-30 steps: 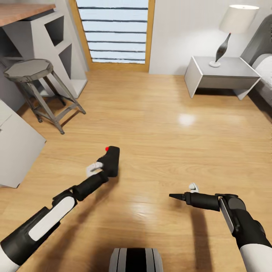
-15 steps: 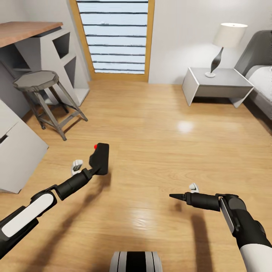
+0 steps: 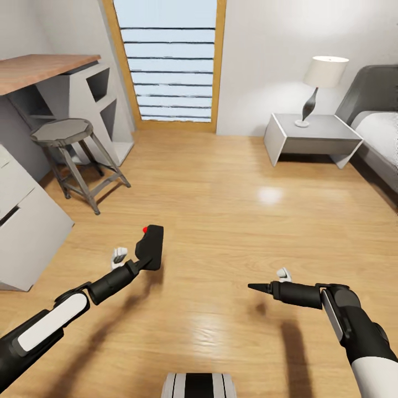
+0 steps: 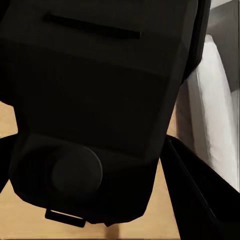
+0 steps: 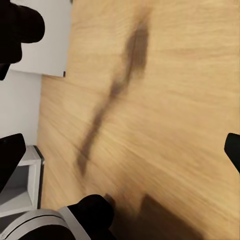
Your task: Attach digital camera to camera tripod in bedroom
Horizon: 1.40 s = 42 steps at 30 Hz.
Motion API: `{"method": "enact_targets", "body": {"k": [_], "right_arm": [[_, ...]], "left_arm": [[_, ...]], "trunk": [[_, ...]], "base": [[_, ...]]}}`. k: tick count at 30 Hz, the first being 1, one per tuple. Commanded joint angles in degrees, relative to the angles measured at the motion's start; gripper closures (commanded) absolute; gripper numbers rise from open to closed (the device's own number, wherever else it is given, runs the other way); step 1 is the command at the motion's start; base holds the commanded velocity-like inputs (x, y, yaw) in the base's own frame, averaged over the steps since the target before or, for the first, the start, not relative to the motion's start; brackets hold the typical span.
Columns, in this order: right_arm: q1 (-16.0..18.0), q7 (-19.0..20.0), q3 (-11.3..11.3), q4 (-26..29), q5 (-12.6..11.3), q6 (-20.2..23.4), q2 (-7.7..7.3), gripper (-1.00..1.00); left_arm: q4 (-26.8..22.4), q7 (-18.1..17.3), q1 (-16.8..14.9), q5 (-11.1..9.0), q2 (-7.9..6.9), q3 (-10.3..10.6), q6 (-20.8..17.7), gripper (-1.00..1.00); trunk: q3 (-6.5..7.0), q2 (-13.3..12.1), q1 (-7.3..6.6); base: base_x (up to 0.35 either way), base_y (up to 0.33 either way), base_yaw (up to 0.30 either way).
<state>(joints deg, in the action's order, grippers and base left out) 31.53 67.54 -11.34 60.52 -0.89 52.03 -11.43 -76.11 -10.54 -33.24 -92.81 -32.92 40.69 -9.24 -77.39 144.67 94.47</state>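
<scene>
The digital camera [image 3: 152, 246], a small black box with a red dot on top, hangs above the wood plank floor with my left gripper [image 3: 139, 258] shut on it. In the left wrist view its dark body [image 4: 100, 100] sits close between the fingers. My right gripper [image 3: 271, 281] is held out at the lower right over bare floor, open, with nothing between its fingers [image 5: 15, 25]. The camera tripod is out of view.
A grey stool [image 3: 61, 132] and a wood-topped desk [image 3: 44, 69] stand at the left, above a white cabinet [image 3: 22, 221]. A wood-framed slatted door [image 3: 168, 66] is ahead. A nightstand [image 3: 309, 135] with a lamp [image 3: 323, 74] and the grey bed [image 3: 381, 132] are at the right.
The head view has shifted, so the room sits lower in the picture. My left arm has drawn the held camera leftward. The right arm looks unchanged.
</scene>
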Motion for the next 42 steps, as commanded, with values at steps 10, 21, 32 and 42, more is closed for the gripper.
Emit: {"method": "enact_targets", "body": {"k": [10, 21, 32, 42], "right_arm": [[0.0, 0.1, -0.1, 0.4, -0.1, 0.5, 0.04, -1.0], [0.0, -0.2, 0.0, 0.0, 0.0, 0.5, 0.08, -1.0], [0.0, -0.4, 0.0, 0.1, 0.0, 0.4, 0.17, -1.0], [0.0, -0.3, -0.1, 0.3, -0.1, 0.5, 0.18, -1.0]], "left_arm": [[4.3, -12.4, -0.1, -0.7, 2.29, 1.3, -0.1, 1.0], [9.0, -17.1, -0.1, -1.2, 2.47, 1.3, -0.8, 1.0], [9.5, -17.1, -0.1, -1.3, 2.6, 1.3, -0.9, 1.0], [9.8, -17.1, -0.1, -7.1, 2.61, 1.3, -0.9, 1.0]], "trunk": [[2.18, -0.1, -0.27], [4.62, -0.3, -0.55], [7.06, -0.4, -0.83], [9.27, -0.5, -1.09]], "base": [[0.0, 0.0, 0.0], [0.0, 0.0, 0.0], [0.0, 0.0, 0.0], [0.0, 0.0, 0.0]]}}
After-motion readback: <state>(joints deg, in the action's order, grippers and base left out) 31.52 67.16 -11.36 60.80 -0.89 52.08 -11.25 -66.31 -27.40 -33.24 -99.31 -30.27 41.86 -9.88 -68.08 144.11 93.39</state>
